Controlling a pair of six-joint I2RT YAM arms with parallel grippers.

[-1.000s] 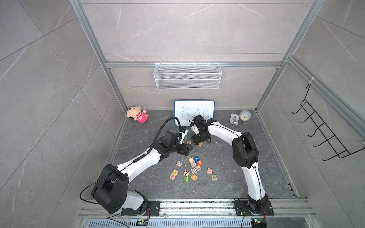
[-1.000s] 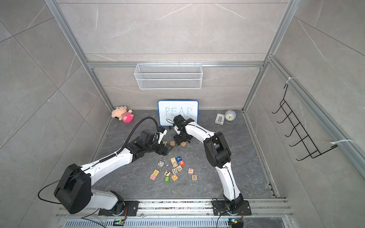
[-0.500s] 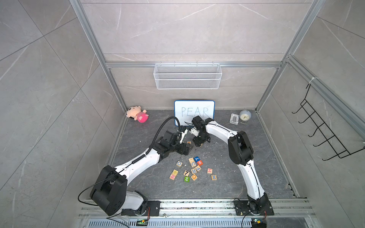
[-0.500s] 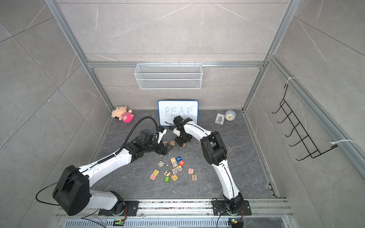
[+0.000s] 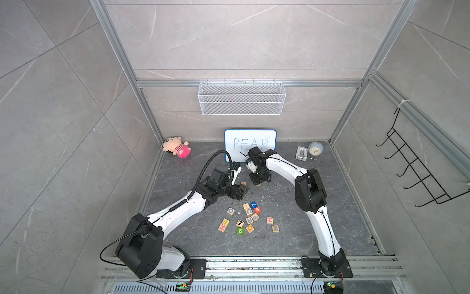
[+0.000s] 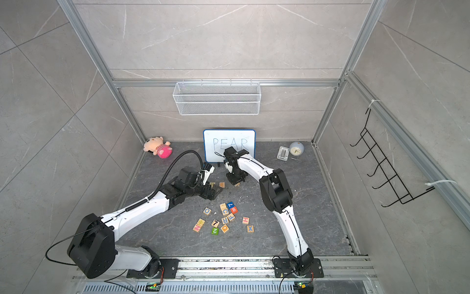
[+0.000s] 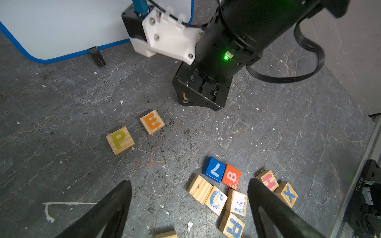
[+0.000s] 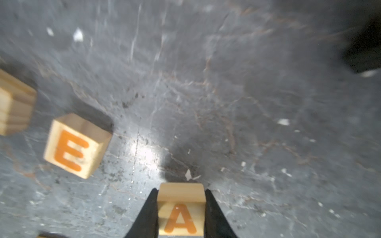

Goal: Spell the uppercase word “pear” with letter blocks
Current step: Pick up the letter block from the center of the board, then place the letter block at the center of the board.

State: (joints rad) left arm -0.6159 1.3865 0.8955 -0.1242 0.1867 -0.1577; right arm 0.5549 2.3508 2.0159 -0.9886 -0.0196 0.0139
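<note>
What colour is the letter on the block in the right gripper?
Orange, on the pale wooden A block; clearest in the right wrist view.

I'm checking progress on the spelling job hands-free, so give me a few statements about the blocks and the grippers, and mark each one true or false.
1. The right gripper is shut on the A block. True.
2. The left gripper holds the P block. False: its jaws are open and empty, and the P block lies on the table.
3. The E block lies beside the P block with a small gap between them. True.
4. The R block sits in the row next to the E block. False: it lies in the loose pile, near the C block.
5. The whiteboard reads PEAR. True.
</note>
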